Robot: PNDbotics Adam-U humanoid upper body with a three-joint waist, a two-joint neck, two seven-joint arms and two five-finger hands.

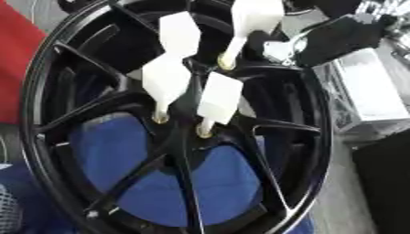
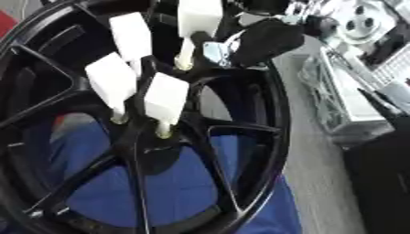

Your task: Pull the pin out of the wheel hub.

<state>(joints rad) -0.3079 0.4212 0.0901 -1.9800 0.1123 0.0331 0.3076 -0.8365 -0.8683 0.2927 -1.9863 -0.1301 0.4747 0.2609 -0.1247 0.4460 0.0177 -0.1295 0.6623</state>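
Note:
A black spoked wheel hub (image 1: 316, 137) fills most of both views, lying on a blue cloth. Several white flat-headed pins stand in its centre holes: one at the left (image 1: 166, 80), one in front (image 1: 218, 98), one behind (image 1: 179, 32) and one at the upper right (image 1: 256, 16) with its thin shaft running down to a brass-coloured hole. My right hand (image 2: 268, 41) comes in from the upper right, black with a silver part that lies close to that upper-right pin's shaft. Whether it touches the pin is hidden. My left hand shows in no view.
The blue cloth (image 2: 172, 183) shows through the spokes. A red surface (image 1: 16, 59) lies at the left. To the right of the rim sit a white plastic-wrapped box (image 1: 372, 91) and a dark block (image 2: 384, 183).

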